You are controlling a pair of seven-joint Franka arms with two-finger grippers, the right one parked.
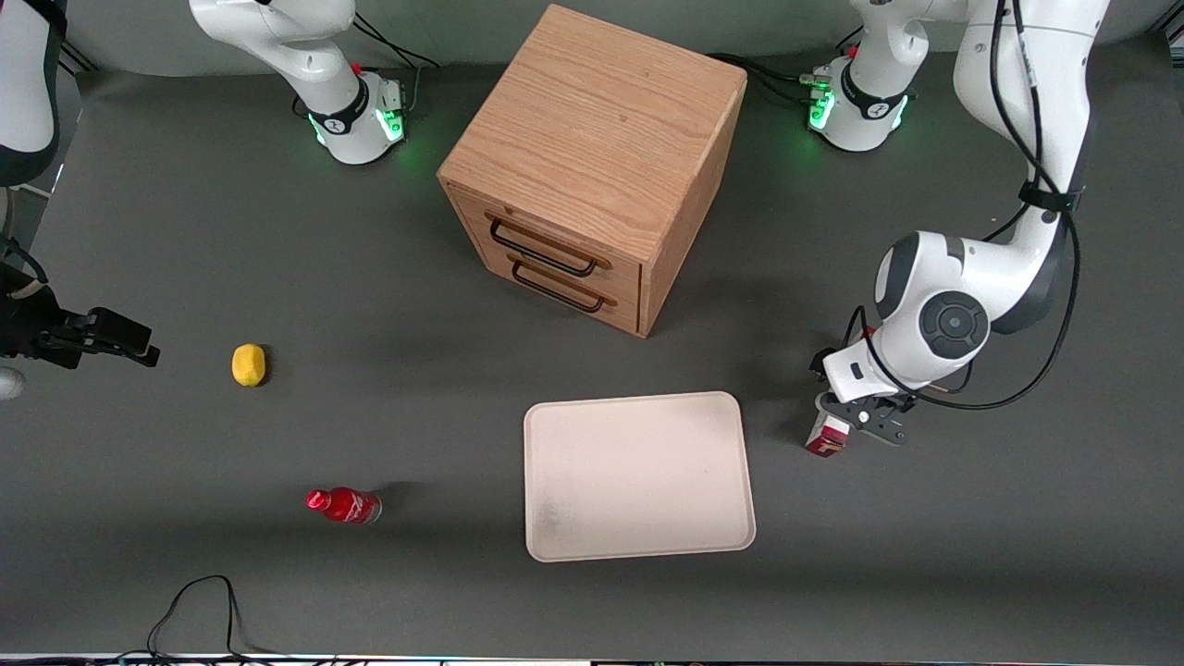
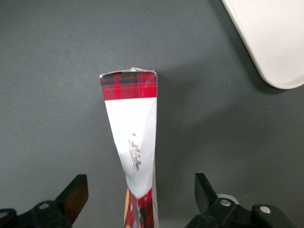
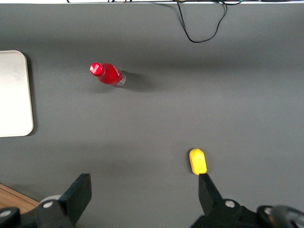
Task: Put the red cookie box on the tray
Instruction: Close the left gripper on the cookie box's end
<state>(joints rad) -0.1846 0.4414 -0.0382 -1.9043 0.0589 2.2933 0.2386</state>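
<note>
One red cookie box (image 2: 135,147) between the gripper's (image 2: 137,197) spread fingers (image 2: 76,192), untouched; one cream tray (image 1: 638,474) nearby.

Red cookie box (image 2: 135,156) lower end cut off between the claw (image 2: 137,202) fingers; tray (image 2: 273,38) mostly out of frame.

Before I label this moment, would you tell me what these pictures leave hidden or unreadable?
- Red cookie box: its lower end is cut off by the left wrist view's edge; in the front view the gripper covers most of it.
- The box's white-face print is too small to read.
- Tray: only one corner shows in the left wrist view.
- Drawer contents: both drawers of the wooden cabinet are closed.
</note>
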